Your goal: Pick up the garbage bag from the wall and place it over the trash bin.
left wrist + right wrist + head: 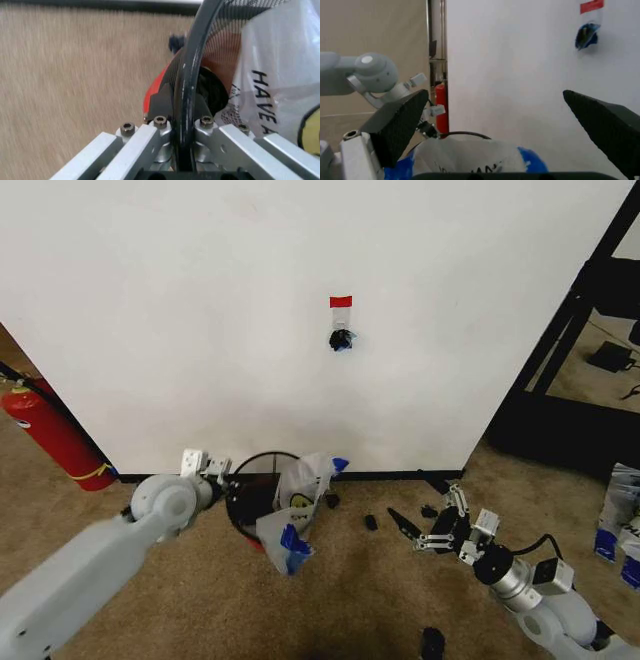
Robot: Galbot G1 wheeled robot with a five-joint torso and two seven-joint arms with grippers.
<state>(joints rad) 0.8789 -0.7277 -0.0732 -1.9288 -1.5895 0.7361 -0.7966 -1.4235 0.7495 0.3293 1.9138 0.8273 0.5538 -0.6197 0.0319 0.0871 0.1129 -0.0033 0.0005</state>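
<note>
Left hand (pixel 222 471) clenched on trash bin (pixel 252 480) rim; garbage bag (pixel 298 510) draped over bin; right hand (pixel 418 532) released, beside it.

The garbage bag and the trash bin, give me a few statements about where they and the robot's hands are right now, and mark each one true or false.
1. The garbage bag hangs on the black hook on the wall. False: it is draped over the far side of the trash bin, partly spilling onto the carpet.
2. The left hand is clamped on the bin's rim. True: the left wrist view shows the dark rim between its fingers.
3. The right hand is holding the bag. False: it is open, low over the carpet, apart from the bag.
4. A red fire extinguisher stands by the wall on the robot's left. True.
5. A red tape strip sits above the hook. True.
</note>
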